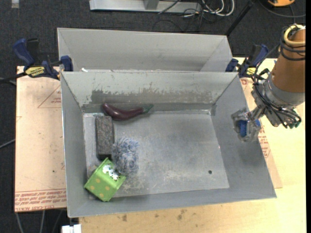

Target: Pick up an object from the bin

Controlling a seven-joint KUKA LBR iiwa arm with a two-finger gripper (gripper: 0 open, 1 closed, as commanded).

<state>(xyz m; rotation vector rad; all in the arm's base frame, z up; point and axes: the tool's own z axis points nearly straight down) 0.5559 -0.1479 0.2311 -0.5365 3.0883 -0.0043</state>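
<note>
Jaws hover over right bin wall (239, 160), well apart from eggplant (124, 112).

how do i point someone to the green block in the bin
Start at the grey bin and go to the lower left corner of its floor. The green block lies there, tilted, just below a grey-blue fuzzy ball. It is the only bright green thing, with dots on its faces.

Eggplant (124, 112) behind block (104, 137); tuft (126, 154) right of block; cube (104, 181) in front; pincer (245, 125) far right.
</note>
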